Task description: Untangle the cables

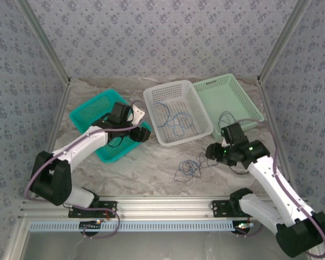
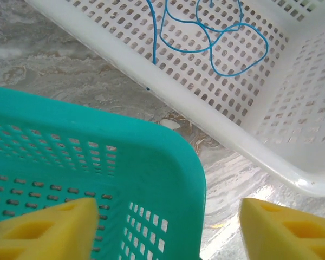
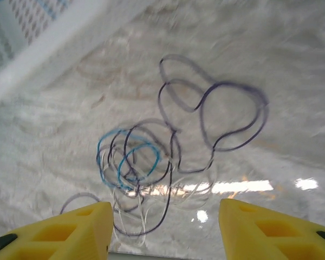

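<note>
Right hand (image 3: 165, 227), fingers (image 3: 70, 230) apart, near cables (image 3: 151, 162): tangled blue, black, pale loops; left hand (image 2: 168, 216) apart.

Place: an enclosed robot test booth, lab-like.
Walls: flower-patterned panels (image 1: 162, 38) closing in three sides.
Frame: bare aluminium posts (image 1: 43, 40) at the corners.
Surface: marble-look table (image 1: 151, 168).
Mounting: aluminium rail (image 1: 162, 206) along the near edge, carrying the left arm (image 1: 81, 143) and right arm (image 1: 268, 173).
</note>
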`<state>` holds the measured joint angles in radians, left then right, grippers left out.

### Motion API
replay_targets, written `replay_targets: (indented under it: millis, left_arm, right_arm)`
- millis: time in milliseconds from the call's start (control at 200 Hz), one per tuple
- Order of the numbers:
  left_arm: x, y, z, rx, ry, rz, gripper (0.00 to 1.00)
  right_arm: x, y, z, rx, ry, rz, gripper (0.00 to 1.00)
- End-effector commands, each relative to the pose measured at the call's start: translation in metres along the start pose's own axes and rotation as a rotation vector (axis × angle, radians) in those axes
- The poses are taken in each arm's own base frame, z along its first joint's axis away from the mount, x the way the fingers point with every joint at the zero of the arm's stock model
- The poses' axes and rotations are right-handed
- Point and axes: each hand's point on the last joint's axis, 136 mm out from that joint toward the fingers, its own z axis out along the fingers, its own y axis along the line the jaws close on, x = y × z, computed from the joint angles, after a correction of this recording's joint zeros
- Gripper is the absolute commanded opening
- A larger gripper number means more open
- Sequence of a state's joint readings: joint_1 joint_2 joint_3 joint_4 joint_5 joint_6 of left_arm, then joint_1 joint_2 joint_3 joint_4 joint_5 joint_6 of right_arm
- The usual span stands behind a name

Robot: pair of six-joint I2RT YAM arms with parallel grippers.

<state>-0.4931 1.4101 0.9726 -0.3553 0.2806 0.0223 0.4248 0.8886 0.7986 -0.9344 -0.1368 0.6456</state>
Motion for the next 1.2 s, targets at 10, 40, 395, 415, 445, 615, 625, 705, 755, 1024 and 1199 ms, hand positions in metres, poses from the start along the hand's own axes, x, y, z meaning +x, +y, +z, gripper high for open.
replay_targets:
  millis: [10,40,395,415,445,615,625,705,755,1024,1199]
  left_arm:
    - [-0.022,-0.001,-0.024,-0.055,-0.116,-0.011,0.79]
    - [-0.026,0.000,-0.029,-0.073,-0.137,-0.022,0.82]
    - [-0.045,-0.005,-0.063,-0.083,-0.278,-0.081,1.00]
    - [-0.045,-0.005,-0.064,-0.083,-0.281,-0.083,0.99]
    - [-0.045,-0.006,-0.066,-0.083,-0.289,-0.084,0.99]
    - [-0.046,-0.005,-0.073,-0.095,-0.307,-0.089,0.99]
    - [-0.045,-0.005,-0.073,-0.096,-0.307,-0.089,0.99]
    - [-0.044,-0.004,-0.074,-0.102,-0.307,-0.098,1.00]
    - [-0.045,-0.005,-0.075,-0.095,-0.314,-0.102,0.99]
    - [-0.062,-0.026,-0.076,0.008,-0.374,-0.082,0.99]
    - [-0.076,-0.073,-0.076,0.178,-0.399,0.003,0.99]
  right_arm:
    - [0.012,0.024,0.019,-0.085,0.018,0.030,0.58]
    - [0.013,0.027,0.024,-0.089,0.015,0.023,0.58]
    - [0.014,0.027,0.068,-0.097,0.000,0.005,0.43]
    - [0.014,0.027,0.071,-0.096,0.005,0.004,0.42]
    - [0.015,0.027,0.074,-0.091,0.015,-0.007,0.41]
    - [0.015,0.028,0.079,-0.075,0.027,-0.043,0.20]
    - [0.014,0.028,0.078,-0.073,0.024,-0.045,0.18]
    - [0.013,0.025,0.066,-0.050,0.003,-0.066,0.05]
    - [0.011,0.024,0.055,-0.039,-0.017,-0.073,0.00]
    - [0.004,0.048,-0.026,-0.130,-0.072,-0.191,0.00]
    - [-0.020,0.079,-0.072,-0.223,-0.178,-0.249,0.00]
